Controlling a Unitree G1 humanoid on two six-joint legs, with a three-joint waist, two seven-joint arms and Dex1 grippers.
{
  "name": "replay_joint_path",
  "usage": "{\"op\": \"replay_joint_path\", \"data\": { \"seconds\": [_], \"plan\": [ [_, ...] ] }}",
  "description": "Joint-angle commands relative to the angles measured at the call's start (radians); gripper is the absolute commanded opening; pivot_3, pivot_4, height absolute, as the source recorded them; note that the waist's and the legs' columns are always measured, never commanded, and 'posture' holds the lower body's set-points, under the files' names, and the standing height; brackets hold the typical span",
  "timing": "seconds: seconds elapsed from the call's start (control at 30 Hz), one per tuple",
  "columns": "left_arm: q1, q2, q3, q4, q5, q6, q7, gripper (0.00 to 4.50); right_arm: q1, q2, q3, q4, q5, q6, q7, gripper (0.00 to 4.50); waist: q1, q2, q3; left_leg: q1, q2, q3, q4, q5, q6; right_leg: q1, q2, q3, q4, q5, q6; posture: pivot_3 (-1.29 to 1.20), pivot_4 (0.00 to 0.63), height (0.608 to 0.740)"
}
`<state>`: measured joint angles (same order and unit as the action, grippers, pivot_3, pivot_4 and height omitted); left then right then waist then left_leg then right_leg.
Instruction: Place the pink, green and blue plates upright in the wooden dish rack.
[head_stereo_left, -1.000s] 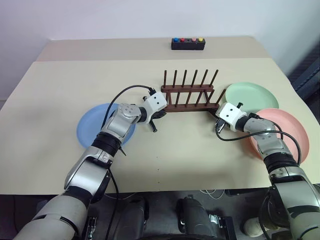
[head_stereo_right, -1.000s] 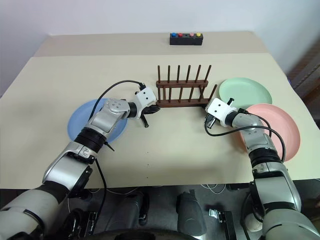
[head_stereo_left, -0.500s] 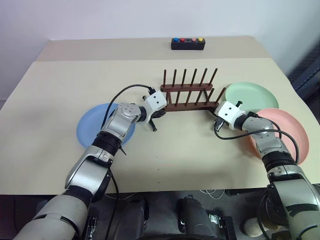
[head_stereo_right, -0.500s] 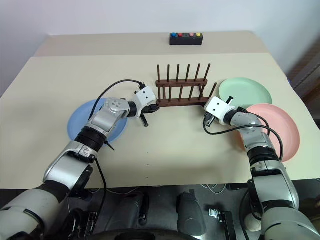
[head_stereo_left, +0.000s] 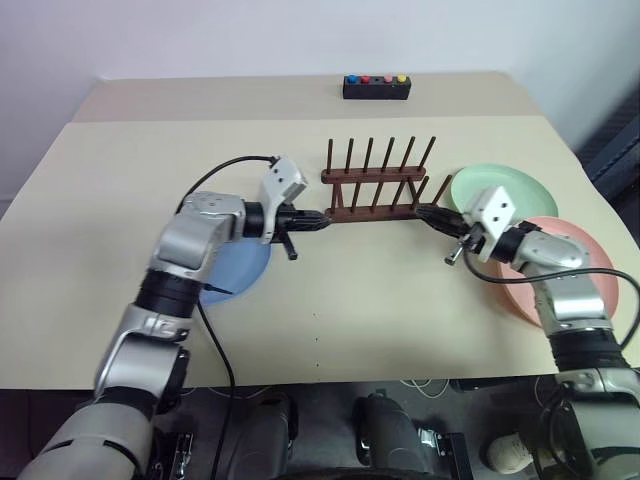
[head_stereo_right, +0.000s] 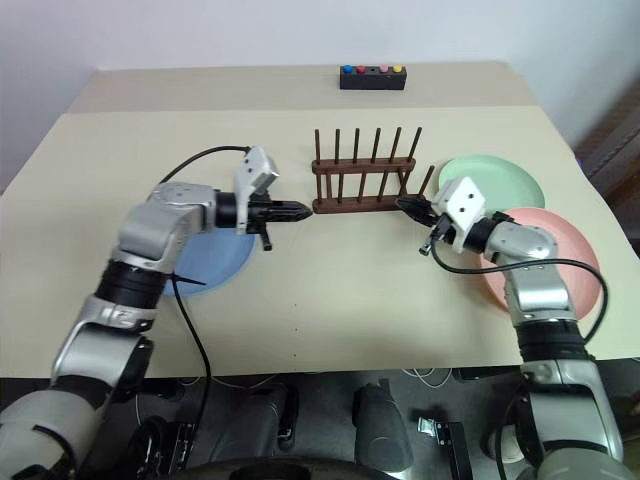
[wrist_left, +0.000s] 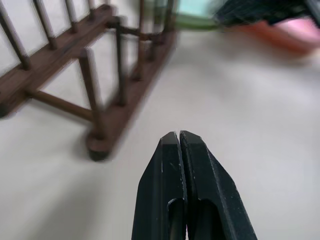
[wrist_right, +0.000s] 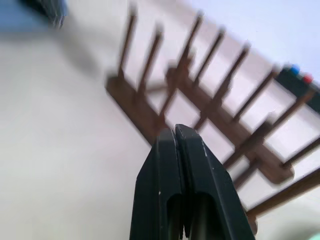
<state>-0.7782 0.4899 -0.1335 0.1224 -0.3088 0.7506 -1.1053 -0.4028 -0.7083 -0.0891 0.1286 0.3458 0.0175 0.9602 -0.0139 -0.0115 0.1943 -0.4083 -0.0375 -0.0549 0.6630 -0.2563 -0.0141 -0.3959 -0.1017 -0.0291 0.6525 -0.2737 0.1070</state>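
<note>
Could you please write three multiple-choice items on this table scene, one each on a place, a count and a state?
1. Where is the green plate?
A. Flat on the table, right of the wooden dish rack
B. Upright in the rack
C. Under the blue plate

2. How many plates stand in the rack?
A. Two
B. None
C. Three

3. How are the left gripper fingers?
A. Wide open
B. Closed on a plate
C. Shut, empty

Key: 1 A, it lies beside the rack, behind the pink plate; 2 B, the pegs are bare; 3 C, the wrist view shows the fingers pressed together.
</note>
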Motion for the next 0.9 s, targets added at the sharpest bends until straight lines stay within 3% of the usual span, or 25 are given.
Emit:
{"op": "replay_joint_path", "data": {
  "seconds": [0.03,0.13,0.27,0.3,0.47,0.57,0.9],
  "plan": [
    [-0.008,0.087,0.118,-0.042,-0.126,0.084,-0.07,0.84,0.043,-0.063,-0.108,-0.135,0.174,0.208,0.033,0.83,0.001,0.0,0.0,0.0,0.0,0.0,0.0,0.0,0.0,0.0,0.0,0.0,0.0,0.0,0.0,0.0,0.15,0.74],
    [-0.021,0.158,0.209,-0.032,-0.229,0.144,-0.126,2.23,0.089,-0.1,-0.195,-0.189,0.23,0.276,0.023,2.19,0.002,0.0,0.0,0.0,0.0,0.0,0.0,0.0,0.001,0.001,0.0,0.0,-0.001,0.0,0.0,0.0,0.15,0.74],
    [-0.031,0.197,0.237,-0.022,-0.289,0.163,-0.165,4.23,0.135,-0.142,-0.244,-0.24,0.258,0.366,0.013,4.19,0.004,0.0,0.0,0.0,0.0,0.0,0.0,0.0,0.001,0.001,0.0,0.0,-0.001,0.0,0.0,0.0,0.15,0.74],
    [-0.028,0.203,0.231,-0.026,-0.294,0.158,-0.175,4.5,0.149,-0.148,-0.249,-0.251,0.256,0.378,0.014,4.48,0.004,0.0,0.0,0.0,0.0,0.0,0.0,0.0,0.001,0.001,0.0,0.0,-0.001,0.0,0.0,0.0,0.15,0.74],
    [-0.041,0.193,0.245,-0.033,-0.313,0.054,-0.226,4.5,0.209,-0.177,-0.341,-0.283,0.296,0.447,0.005,4.48,0.004,0.0,0.0,0.0,0.0,0.0,0.0,-0.001,0.001,0.001,0.0,0.0,-0.001,0.0,0.0,0.0,0.15,0.74],
    [-0.069,0.183,0.268,-0.043,-0.367,0.052,-0.25,4.5,0.274,-0.201,-0.389,-0.272,0.256,0.462,-0.014,4.48,0.006,0.0,0.0,0.0,0.0,0.0,0.0,-0.001,0.001,0.001,0.0,0.0,-0.001,0.0,0.0,0.0,0.15,0.74],
    [0.001,0.122,0.218,-0.119,-0.326,-0.241,-0.289,4.5,0.57,-0.28,-0.457,-0.396,0.158,0.608,-0.069,4.48,0.002,0.0,0.0,0.0,0.0,0.001,0.0,-0.001,0.002,0.001,0.0,0.0,-0.002,0.0,0.0,0.0,0.15,0.74]
  ]
}}
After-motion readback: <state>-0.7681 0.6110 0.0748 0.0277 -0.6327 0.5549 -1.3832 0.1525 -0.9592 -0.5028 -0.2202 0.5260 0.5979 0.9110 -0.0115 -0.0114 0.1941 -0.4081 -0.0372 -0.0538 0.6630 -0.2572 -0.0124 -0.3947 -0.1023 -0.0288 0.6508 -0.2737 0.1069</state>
